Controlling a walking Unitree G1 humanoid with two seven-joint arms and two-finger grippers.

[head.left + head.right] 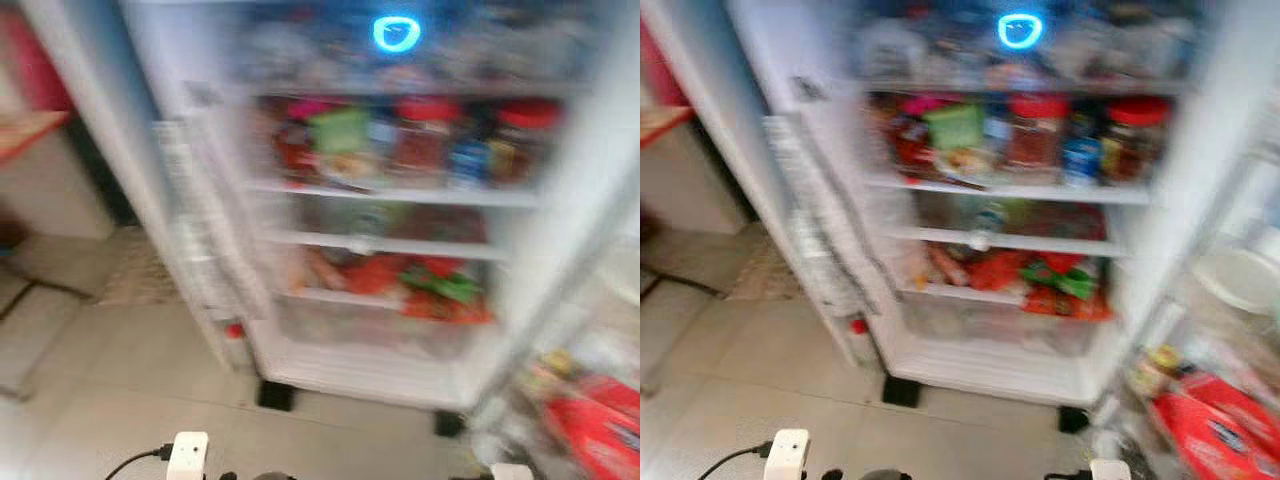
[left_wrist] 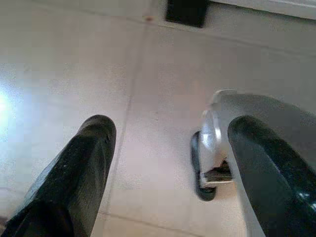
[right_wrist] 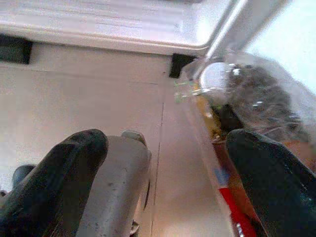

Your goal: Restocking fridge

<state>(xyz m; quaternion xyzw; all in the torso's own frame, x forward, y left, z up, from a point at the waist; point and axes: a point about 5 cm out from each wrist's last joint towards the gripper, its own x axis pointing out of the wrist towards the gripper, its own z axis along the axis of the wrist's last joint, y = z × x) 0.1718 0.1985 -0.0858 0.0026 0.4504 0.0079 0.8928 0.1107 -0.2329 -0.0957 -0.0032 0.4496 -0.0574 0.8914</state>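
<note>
**Fridge open, both hands empty, picture smeared**

The fridge (image 1: 400, 200) stands open ahead, its shelves already crowded with red-lidded jars (image 1: 1035, 135), a green packet (image 1: 955, 125) and red and green bags (image 1: 1060, 280) lower down. Both arms hang low over the tiled floor (image 2: 74, 59). The left gripper (image 2: 168, 168) has its fingers spread with nothing between them; the right gripper (image 3: 163, 173) is likewise parted and empty, close to a clear bag (image 3: 256, 94) and a red pack (image 1: 1215, 430) lying by the right door.

My worry: the head views are blurred, so the robot looks to be moving. A reach begun now could misjudge a shelf edge and knock a jar down. The goods by the right door sit close to the right gripper and could be bumped or knocked over. The full shelves leave little room; pushing something in could topple what is there.

No label or brand can be read. A blue glowing emblem (image 1: 396, 33) near the top is too smeared to make out.
</note>
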